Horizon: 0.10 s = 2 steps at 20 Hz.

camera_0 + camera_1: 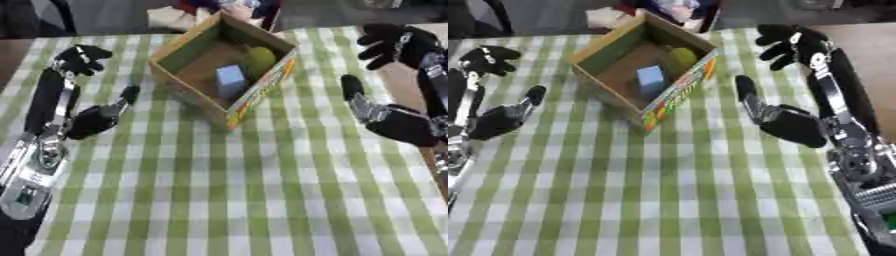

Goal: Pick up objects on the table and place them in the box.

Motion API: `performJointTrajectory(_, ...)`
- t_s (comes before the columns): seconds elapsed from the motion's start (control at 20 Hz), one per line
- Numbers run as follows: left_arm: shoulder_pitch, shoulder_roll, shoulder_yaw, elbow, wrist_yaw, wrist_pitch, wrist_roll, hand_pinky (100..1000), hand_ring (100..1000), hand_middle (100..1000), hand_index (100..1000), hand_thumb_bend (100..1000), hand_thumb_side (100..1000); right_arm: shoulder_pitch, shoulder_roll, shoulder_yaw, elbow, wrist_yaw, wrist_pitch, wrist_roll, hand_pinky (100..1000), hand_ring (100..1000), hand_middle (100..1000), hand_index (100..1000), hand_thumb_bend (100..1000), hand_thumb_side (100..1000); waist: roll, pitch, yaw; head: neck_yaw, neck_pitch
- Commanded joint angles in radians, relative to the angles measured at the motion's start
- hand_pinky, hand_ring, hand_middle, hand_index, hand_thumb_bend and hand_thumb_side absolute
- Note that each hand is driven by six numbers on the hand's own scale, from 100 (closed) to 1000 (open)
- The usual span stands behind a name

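An open cardboard box (262,92) with a colourful printed front stands tilted at the back middle of the table. Inside it lie a light blue block (230,80) and a yellow-green rounded object (258,60). My left hand (87,122) is held to the left of the box, fingers up and thumb toward it, open and holding nothing. To the right of the box is my right hand (794,127), also open and bare, its thumb pointing at the box. Neither hand touches the box.
A green and white checked cloth (262,200) covers the table. Bare brown table edge (868,45) shows at the far right. Some blurred items (671,10) lie beyond the table's far edge behind the box.
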State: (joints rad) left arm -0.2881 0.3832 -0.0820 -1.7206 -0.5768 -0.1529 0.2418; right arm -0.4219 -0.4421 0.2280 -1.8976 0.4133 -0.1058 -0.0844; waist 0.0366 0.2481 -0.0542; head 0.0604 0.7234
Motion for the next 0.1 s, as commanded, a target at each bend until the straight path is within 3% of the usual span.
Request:
performJointTrajectory(0.05, 0.012, 0.005, 0.009, -0.058, 0.064, 0.004, -0.017, 605, 620, 692, 770, 472, 710, -0.011, -0.005, -0.011, -0.008, 0.005, 0.000, -0.004, 579, 661, 701, 856, 228, 377, -0.001, -0.015, 0.001, -0.004, 0.015)
performJointTrajectory(0.1, 0.016, 0.005, 0.011, -0.063, 0.084, 0.004, -0.021, 605, 619, 691, 770, 471, 712, -0.010, -0.005, -0.011, -0.008, 0.006, 0.000, -0.005, 579, 661, 701, 856, 228, 379, -0.002, -0.015, 0.001, -0.005, 0.017)
